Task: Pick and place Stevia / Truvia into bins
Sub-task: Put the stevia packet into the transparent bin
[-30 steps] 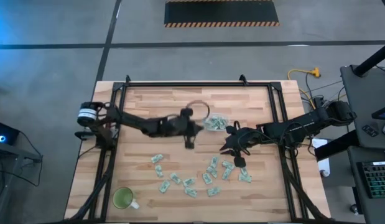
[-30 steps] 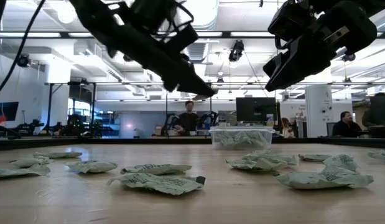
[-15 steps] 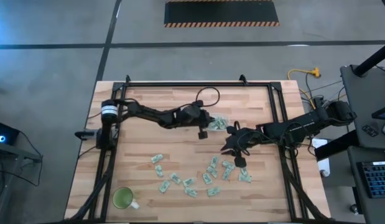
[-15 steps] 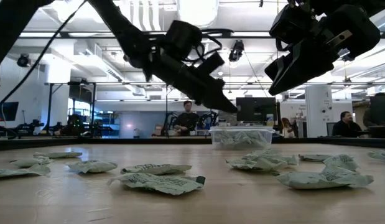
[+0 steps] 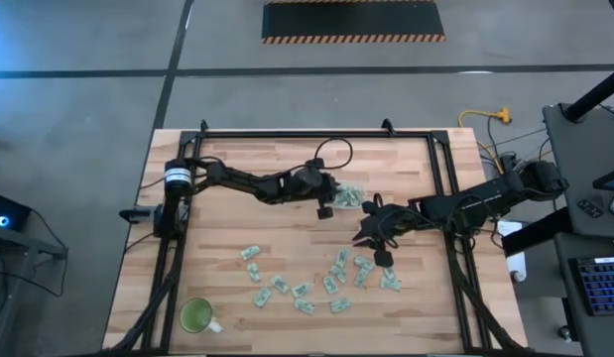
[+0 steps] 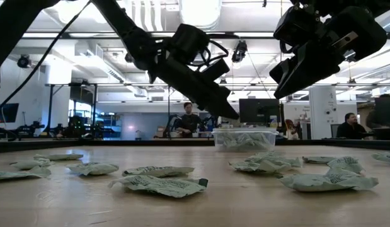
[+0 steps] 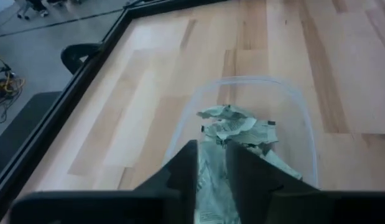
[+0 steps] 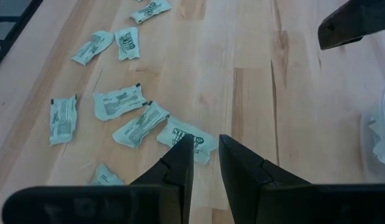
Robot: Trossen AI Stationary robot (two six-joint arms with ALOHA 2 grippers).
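Note:
Several pale green and white sachets [image 5: 307, 288] lie flat on the near half of the wooden table, also seen in the low view [image 6: 160, 184] and the right wrist view [image 8: 127, 99]. The clear tub [image 5: 344, 195] stands mid-table with crumpled sachets inside [image 7: 232, 127]. My left gripper [image 5: 325, 209] hovers at the tub's left rim [image 6: 235, 115], opening, having let go of a sachet. My right gripper [image 5: 366, 236] hangs in the air right of the tub, part open and empty, above a sachet on the table [image 8: 195, 140]. My left gripper has its two fingers [image 7: 180, 177] parted, a sachet showing as a pale strip in the gap. The fingers slant down from the table's left toward the tub. The sachet has been let go into the tub.
A green cup with a handle [image 5: 197, 317] stands near the table's near left corner. A black frame [image 5: 287, 134] runs along the table's edges. Bare wood lies on the far half and left of the tub. People stand in the room behind [image 6: 190, 116].
My left gripper has swung from over the open table toward the far right and now sits at the tub's left rim, most of the move in the first half second. It has come lower and nearer the tub. My right arm has kept still.

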